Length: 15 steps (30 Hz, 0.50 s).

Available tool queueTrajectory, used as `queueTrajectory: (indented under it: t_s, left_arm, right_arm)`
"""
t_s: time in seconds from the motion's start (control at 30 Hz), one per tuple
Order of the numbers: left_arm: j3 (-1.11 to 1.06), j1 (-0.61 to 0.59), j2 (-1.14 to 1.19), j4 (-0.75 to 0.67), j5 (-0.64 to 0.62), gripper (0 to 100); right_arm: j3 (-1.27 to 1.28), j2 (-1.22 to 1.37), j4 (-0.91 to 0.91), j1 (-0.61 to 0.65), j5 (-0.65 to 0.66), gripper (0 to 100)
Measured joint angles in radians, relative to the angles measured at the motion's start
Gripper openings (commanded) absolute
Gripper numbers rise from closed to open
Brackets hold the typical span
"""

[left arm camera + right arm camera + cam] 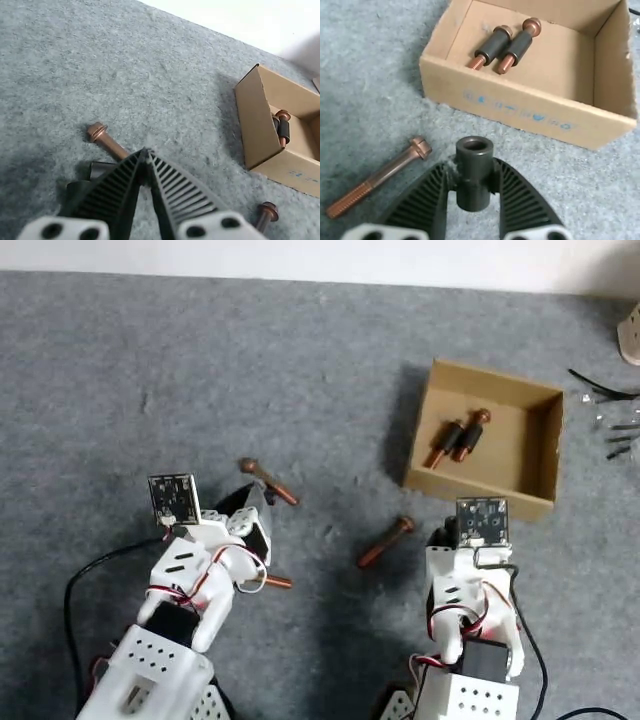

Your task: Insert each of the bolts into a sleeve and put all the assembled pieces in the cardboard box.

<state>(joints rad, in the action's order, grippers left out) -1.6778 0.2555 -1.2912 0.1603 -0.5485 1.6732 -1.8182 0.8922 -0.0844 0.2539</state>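
Holding the short black cylindrical sleeve point(474, 175) upright in the ribbed jaws of the right gripper point(473, 170), pinched at mid-height, bore open upward, near the front wall of the shallow brown cardboard box point(520, 112). Over at the left gripper point(146, 153), jaws pressed together at the tips, over the shank of a copper-coloured flanged bolt point(111, 142): spread first, then take the shank close to the head, leaving the threaded end free. Line up shank with bore before pushing; expect rolling on the grey felt-like carpet point(150, 360). Save the second loose bolt point(385, 543) between the arms for later. Already boxed: two sleeved bolts point(458, 440) side by side. Farther off, a pale strip point(300, 255) along the far edge and black cables point(600, 390) beside the box.
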Motion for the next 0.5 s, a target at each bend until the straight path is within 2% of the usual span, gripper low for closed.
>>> queueTrajectory:
  t_s: [0.5]
  left_arm:
    - [0.0, 0.0, 0.0, 0.018, 0.0, 1]
  right_arm:
    - [0.0, 0.0, 0.0, 0.0, 0.0, 0.5]
